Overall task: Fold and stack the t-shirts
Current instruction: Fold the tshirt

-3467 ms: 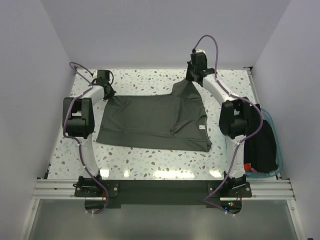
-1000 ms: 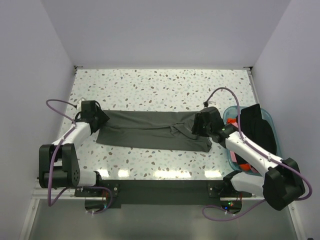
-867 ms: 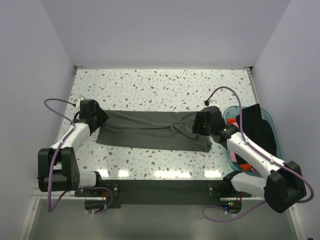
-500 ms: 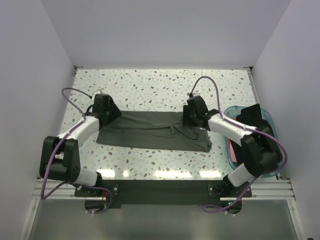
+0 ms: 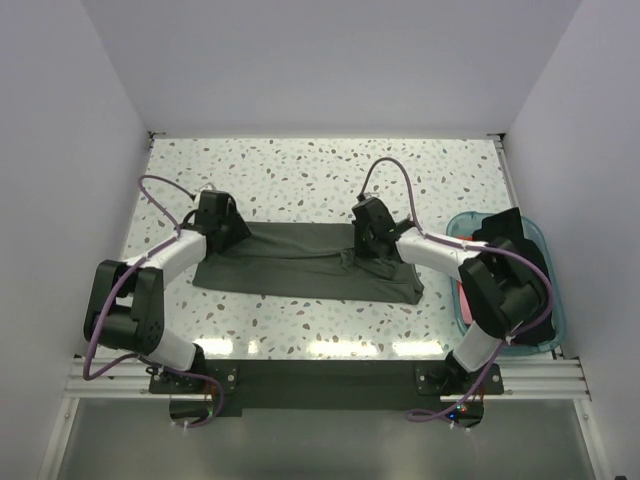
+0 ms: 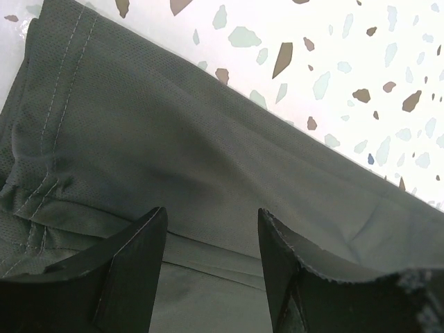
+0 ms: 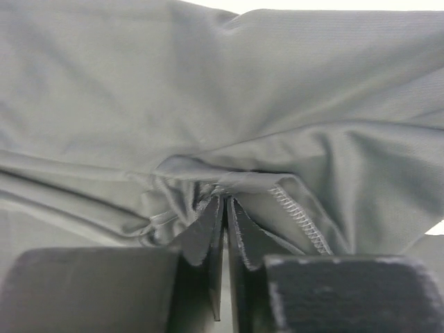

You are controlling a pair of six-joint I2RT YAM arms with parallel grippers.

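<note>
Our right jaws seem pinched on a thin wrinkle of the grey-green t-shirt, left jaws parted, so it may slip.

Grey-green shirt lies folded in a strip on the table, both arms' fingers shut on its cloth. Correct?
Not both. The right fingers are shut on a fold of the grey-green shirt, but the left wrist view shows the left fingers standing apart, open over the cloth. The rest is right.
</note>
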